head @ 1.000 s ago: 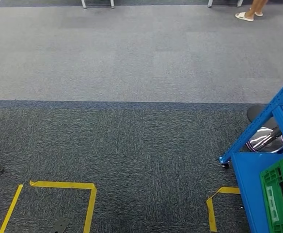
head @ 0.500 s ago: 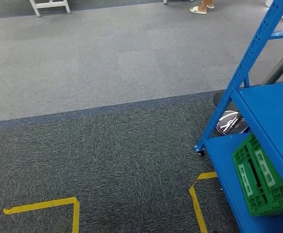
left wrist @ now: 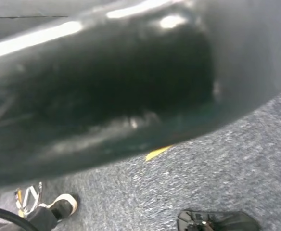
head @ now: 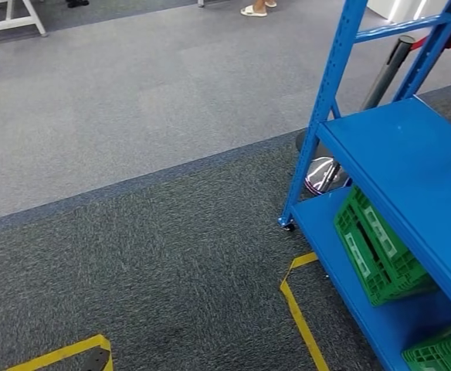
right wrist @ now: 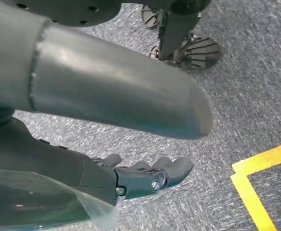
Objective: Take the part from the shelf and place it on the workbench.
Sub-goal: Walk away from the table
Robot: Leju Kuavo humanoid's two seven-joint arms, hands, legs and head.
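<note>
**Approach to the shelf, arms hanging.**
Your right hand [right wrist: 146, 175] hangs over the carpet [head: 153, 255], fingers loosely extended and holding nothing; the left hand's state cannot be told. No part is identifiable yet. Square up to the blue shelf [head: 409, 162] with its 2 green crates [head: 378, 247], stopping at the yellow tape [head: 302, 313] before reaching.

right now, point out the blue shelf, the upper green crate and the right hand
blue shelf [head: 409, 162], head view, bare top of the middle deck
upper green crate [head: 378, 247], head view, its slotted top face
right hand [right wrist: 146, 175], right wrist view, dark fingers
</note>
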